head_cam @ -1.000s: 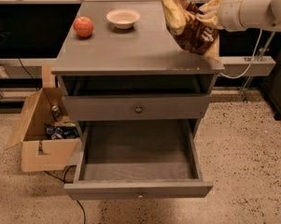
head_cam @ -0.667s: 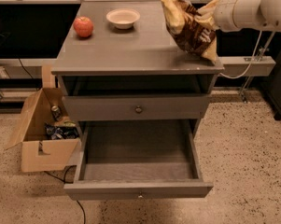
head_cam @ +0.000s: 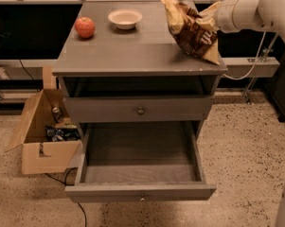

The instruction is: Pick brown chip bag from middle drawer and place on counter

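Note:
The brown chip bag [head_cam: 191, 30] hangs over the right part of the counter [head_cam: 132, 51], its lower corner at or just above the surface near the right edge. My gripper [head_cam: 209, 17] comes in from the upper right on a white arm and is opening to let go of the bag at its upper right side; the bag hides the fingers. The middle drawer [head_cam: 139, 162] is pulled fully open at the bottom of the grey cabinet, and nothing shows inside it.
A red apple [head_cam: 84, 27] and a white bowl [head_cam: 125, 18] sit at the back left of the counter. The drawer with the brass knob [head_cam: 140, 110] is shut. An open cardboard box [head_cam: 42, 131] with clutter stands on the floor at the left.
The bag and my gripper have moved lower and slightly left over the counter's right side. The drawer, apple and bowl have not moved.

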Robot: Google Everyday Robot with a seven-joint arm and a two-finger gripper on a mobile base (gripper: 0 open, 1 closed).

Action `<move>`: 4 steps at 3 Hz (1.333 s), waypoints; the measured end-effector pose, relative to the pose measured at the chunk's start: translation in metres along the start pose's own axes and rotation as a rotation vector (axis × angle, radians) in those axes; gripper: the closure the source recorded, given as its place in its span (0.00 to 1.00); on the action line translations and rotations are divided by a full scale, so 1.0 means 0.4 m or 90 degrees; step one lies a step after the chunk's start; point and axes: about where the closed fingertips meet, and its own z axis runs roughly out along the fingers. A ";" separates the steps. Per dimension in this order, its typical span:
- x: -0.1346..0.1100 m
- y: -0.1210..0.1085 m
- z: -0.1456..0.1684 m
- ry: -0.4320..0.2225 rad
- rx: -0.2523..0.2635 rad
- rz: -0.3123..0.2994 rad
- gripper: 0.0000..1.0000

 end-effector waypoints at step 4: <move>-0.058 -0.095 -0.219 -0.099 0.078 0.049 0.00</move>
